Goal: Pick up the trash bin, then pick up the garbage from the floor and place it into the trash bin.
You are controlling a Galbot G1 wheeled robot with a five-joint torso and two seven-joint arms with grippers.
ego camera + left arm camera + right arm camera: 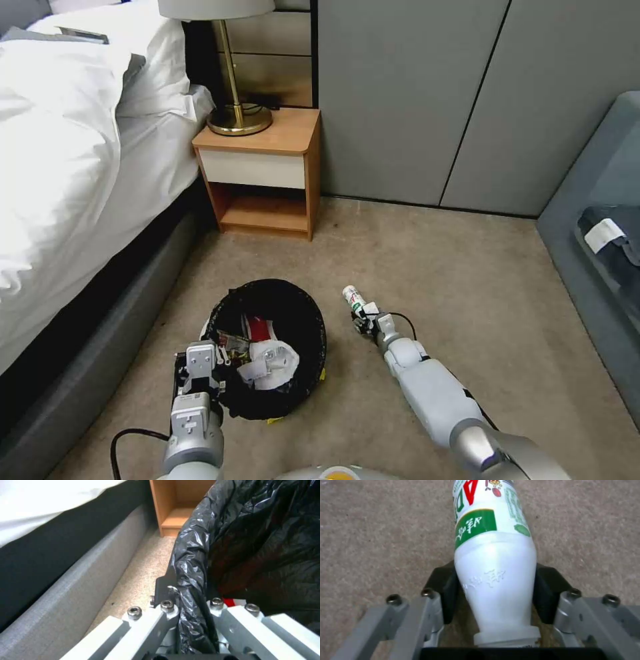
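**Inspector:** Your right gripper (493,597) has its black pads pressed against both flanks of the small white plastic bottle with the green-and-red label (493,562), low on the tapered shoulder near the neck. In the head view that bottle (353,298) lies on the beige carpet (467,280), at about three o'clock from the bin.

**Operator:** How will it handle?

**Inspector:** Light and probably empty, I judge, with smooth, slippery walls that may flex. The taper could let it squirt forward, so you would do better gripping the straight labelled body.

**Operator:** And the bin?

**Inspector:** Your left gripper (200,373) is clamped on the rim at about eight o'clock of the round white plastic trash bin with the crinkly black liner (293,320) (one finger inside, one outside). The liner is slick film over a stiff rim; keep the rim itself between the pads. Cartons and tissues already lie inside.
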